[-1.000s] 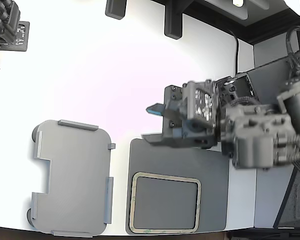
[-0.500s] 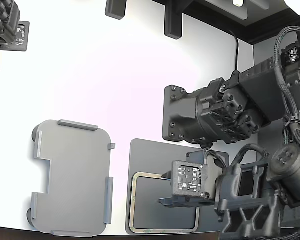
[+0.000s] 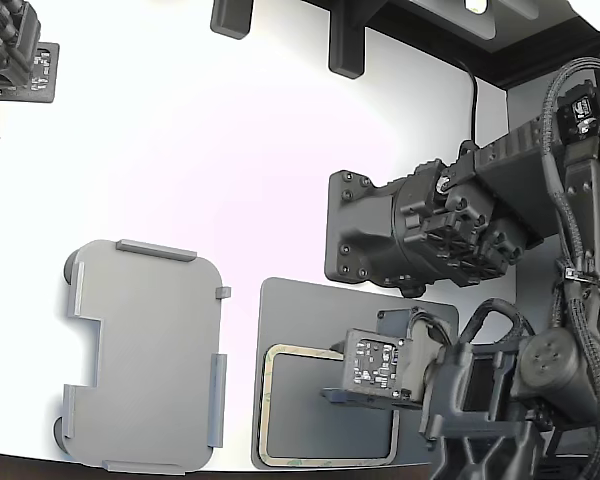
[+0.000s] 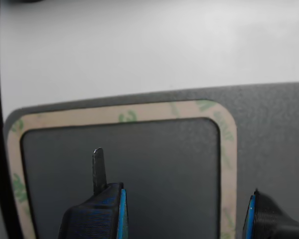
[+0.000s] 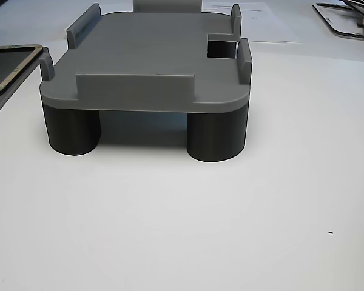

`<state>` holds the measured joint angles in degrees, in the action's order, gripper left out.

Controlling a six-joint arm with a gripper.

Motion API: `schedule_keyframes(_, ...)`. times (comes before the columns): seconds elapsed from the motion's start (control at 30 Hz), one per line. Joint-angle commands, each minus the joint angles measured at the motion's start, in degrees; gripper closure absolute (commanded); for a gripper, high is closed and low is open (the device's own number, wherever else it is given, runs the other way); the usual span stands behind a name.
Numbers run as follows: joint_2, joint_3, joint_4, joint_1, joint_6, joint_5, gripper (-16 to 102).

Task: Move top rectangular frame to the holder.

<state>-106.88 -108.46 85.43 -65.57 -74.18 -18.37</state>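
We see our gripper [image 4: 184, 214] spread wide, blue-edged ribbed fingers [image 4: 97, 216] just above the dark grainy mat [image 3: 310, 310]. The thin tan, green-flecked top rectangular frame [image 4: 132, 113] lies flat on it. Beyond, the smooth grey tabbed holder [image 3: 145, 350] stands apart on the white table [image 3: 230, 150].

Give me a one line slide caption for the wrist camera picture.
Open tool poised over the tan frame lying on the dark mat.

White table [image 3: 230, 150]: holder [image 3: 145, 355], mat [image 3: 300, 310]
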Motion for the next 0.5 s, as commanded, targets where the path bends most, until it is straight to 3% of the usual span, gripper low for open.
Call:
schedule_keyframes(0.0, -0.7, -2.9, -1.9, 0.3, -0.6, 1.0, -14)
schedule_keyframes(0.27, -4.8, -11.8, -9.7, 0.4, -0.5, 2.8, -10)
schedule_keyframes(0.47, -5.3, -15.0, -10.6, 0.3, 0.6, 4.5, -7)
